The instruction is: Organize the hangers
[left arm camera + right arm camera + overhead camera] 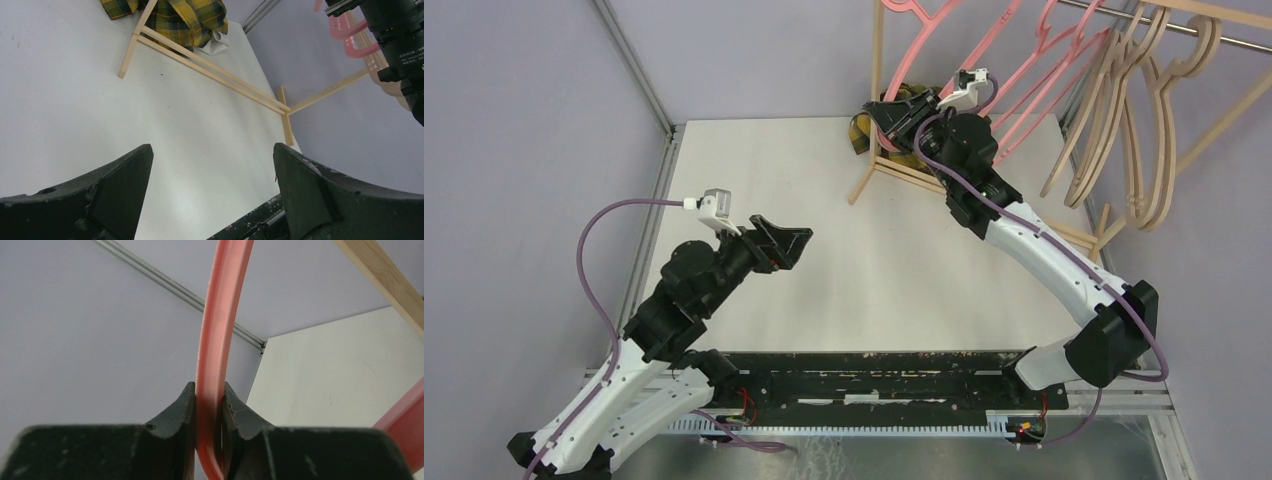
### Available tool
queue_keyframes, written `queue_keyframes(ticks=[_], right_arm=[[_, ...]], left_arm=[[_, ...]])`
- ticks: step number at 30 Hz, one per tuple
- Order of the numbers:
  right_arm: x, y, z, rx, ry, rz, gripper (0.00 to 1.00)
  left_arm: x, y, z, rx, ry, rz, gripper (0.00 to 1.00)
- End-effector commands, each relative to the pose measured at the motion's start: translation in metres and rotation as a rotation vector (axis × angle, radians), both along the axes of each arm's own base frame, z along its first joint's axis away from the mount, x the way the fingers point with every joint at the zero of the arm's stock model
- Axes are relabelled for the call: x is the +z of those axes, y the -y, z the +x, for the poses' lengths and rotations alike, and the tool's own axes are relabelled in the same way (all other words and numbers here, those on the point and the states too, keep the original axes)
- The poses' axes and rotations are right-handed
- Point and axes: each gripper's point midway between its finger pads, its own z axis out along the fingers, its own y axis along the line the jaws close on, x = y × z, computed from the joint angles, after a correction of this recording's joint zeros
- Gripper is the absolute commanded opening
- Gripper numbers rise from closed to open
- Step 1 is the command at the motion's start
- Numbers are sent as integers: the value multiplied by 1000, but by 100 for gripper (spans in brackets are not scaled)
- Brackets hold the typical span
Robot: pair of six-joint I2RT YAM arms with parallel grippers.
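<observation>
The pink hanger (215, 330) running up the middle of my right wrist view looks like smooth moulded plastic with a soft sheen along its edge. The right hand (207, 395) has matt black fingers (170, 415), grainy and chipped at the tips. In the left wrist view the left hand (212, 155) has the same dull black finish, scuffed pale at the edges. The surface (75, 100) reads as matt white, faintly speckled. The rack frame (210, 70) is bare light wood. The cloth (195, 20) at upper centre is woven yellow-black plaid. At the upper right of the top view, the tan hangers (1164, 140) look like smooth pale wood and the rail (1234, 37) like bright metal.
</observation>
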Motion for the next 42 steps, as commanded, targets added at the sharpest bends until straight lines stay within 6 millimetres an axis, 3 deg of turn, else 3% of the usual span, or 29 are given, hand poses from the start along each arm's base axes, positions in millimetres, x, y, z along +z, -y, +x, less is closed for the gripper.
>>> queue_keyframes(ticks=[1,9,15,20,26,34,42], right_arm=[[61,10,-21,33,156,74,1],[44,8,-38,98,122,43,1],[50,18,-44,67,140,20,1],[49,26,-32,8,125,-21,1],[34,39,-15,-61,77,-21,1],[35,60,-3,-125,88,5,1],[23,93,6,-232,38,34,1]], left_arm=[[-6,1,6,6,20,32,96],[-17,9,10,-6,-3,30,96],[-19,11,12,-11,-9,28,96],[-19,11,12,-8,-6,30,96],[-17,7,11,0,-1,37,96],[-18,6,11,2,0,45,96],[-18,8,12,-2,-3,50,96]])
